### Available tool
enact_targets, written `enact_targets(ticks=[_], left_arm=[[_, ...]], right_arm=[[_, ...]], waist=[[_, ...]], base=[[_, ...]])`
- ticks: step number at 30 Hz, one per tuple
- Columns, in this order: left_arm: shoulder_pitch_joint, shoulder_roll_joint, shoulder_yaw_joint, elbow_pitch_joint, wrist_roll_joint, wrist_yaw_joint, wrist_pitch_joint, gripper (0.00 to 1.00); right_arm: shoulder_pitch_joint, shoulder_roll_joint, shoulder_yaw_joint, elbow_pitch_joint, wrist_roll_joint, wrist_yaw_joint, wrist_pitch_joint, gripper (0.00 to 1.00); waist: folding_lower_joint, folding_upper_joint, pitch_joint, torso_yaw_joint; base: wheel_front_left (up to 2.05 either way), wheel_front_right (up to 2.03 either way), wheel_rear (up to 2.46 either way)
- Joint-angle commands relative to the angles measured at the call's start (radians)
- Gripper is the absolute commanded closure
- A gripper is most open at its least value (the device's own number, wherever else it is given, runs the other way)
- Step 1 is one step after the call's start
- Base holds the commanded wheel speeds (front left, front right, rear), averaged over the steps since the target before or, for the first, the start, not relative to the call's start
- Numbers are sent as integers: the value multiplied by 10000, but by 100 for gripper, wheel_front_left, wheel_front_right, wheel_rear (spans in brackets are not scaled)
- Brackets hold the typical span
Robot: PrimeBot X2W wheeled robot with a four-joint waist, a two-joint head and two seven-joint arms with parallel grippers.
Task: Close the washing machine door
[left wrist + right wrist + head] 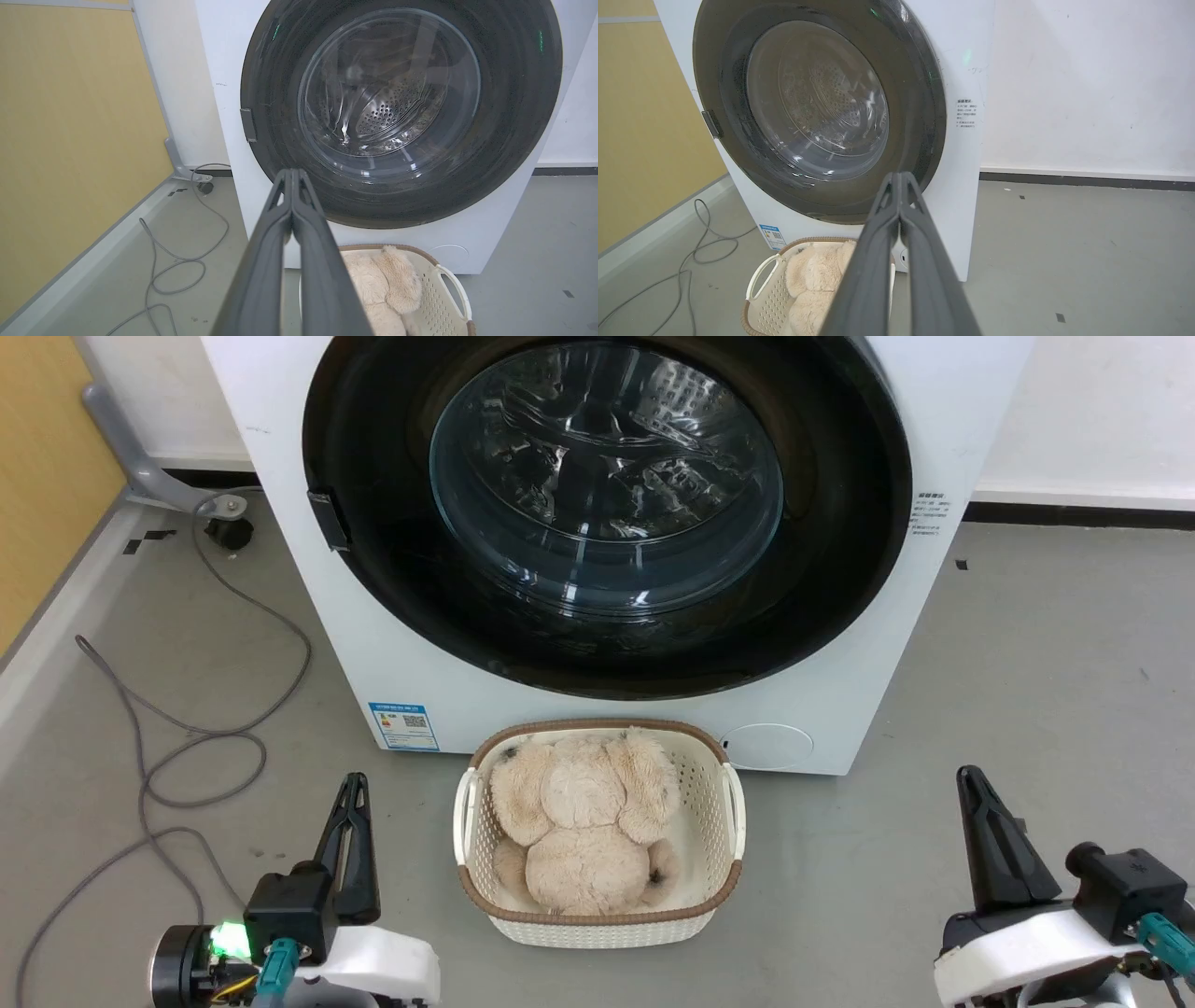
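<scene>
Head view cuts off machine top, door lies flush

Washing machine [308, 616], white and boxy, stands on grey floor [1027, 663], top edge out of frame. Washing machine door [840, 523], glossy black disc with bulging clear glass, lies flat against its front; perforated steel drum [387, 114] dim behind glare. Label [403, 725] print too small to read. Cream perforated basket [597, 926] just before the machine holds a beige plush toy [583, 831], face hidden. Left gripper [353, 784] and right gripper [969, 775]: jaws pressed together, empty, well short of the door.

grey floor [1027, 709] bears washing machine [840, 709], basket [597, 929], cable [309, 658].
</scene>
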Motion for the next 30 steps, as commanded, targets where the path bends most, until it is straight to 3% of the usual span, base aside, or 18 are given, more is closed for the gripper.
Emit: enact_targets(ticks=[1, 30], left_arm=[[11, 11, 24, -33, 11, -57, 47, 100], [19, -6, 206, -75, 19, -393, 640, 100]], right_arm=[[98, 19, 28, -89, -113, -3, 46, 100], [168, 32, 157, -330, -541, -5, 643, 100]], waist=[[0, -1, -4, -1], [0, -1, -117, -32]], base=[[0, 0, 0], [0, 0, 0]])
